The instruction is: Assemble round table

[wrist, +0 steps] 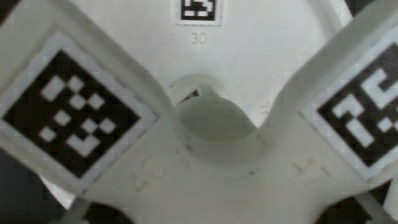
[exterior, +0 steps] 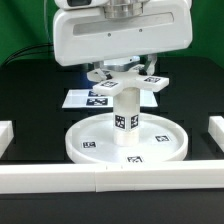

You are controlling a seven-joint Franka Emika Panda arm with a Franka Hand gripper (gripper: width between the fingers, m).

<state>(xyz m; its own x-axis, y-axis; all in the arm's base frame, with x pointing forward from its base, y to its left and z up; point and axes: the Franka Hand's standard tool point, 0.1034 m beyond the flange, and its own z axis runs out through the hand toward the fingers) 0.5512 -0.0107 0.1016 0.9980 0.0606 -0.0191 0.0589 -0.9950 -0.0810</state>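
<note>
One base piece over leg — just beneath pincer | disc below

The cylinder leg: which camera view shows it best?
The exterior view: the leg stands upright on the disc, its whole side visible, the base piece on top. The wrist view shows the base piece close up; of the leg, only part of its side, between two of that piece's arms.

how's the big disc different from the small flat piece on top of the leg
Size: the disc is much wider than the flat piece. Shape: the disc is round with a raised rim; the flat piece has angular arms. Place: the disc lies on the table; the flat piece is atop the upright leg. Both are white with black-and-white square tags.
</note>
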